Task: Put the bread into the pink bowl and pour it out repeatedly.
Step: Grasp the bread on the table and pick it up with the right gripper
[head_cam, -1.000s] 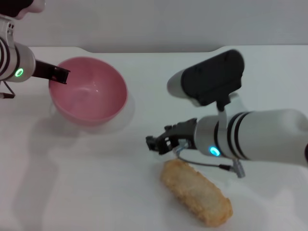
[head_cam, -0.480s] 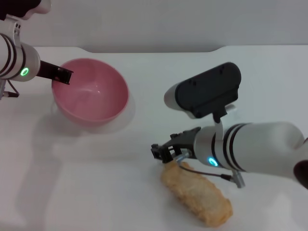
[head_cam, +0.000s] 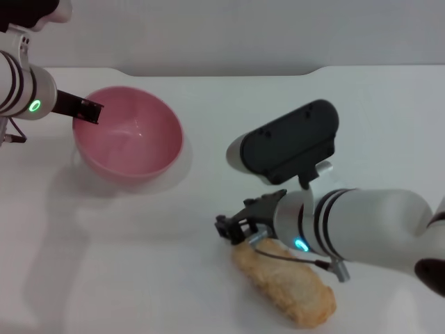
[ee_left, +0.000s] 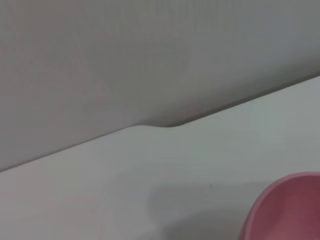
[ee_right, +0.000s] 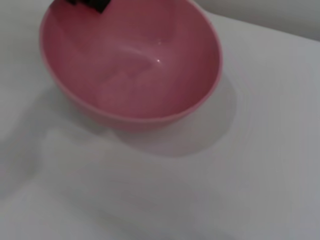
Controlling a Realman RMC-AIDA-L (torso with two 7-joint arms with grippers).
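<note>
Right tool point(head_cam: 233, 229) hovers at the bread's point(head_cam: 285, 284) near end; left tool point(head_cam: 87, 111) grips the pink bowl's point(head_cam: 132, 142) rim; right's opening can't be told.

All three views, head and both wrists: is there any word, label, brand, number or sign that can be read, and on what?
None: no readable text in any view.
The pink bowl is plain, inside and out.
The bread has no marking.
The white table is unmarked.
Both arms show only a light each, green on the left and blue on the right, no lettering; the left pincer is at the bowl's rim, the right pincer by the bread's end.
</note>
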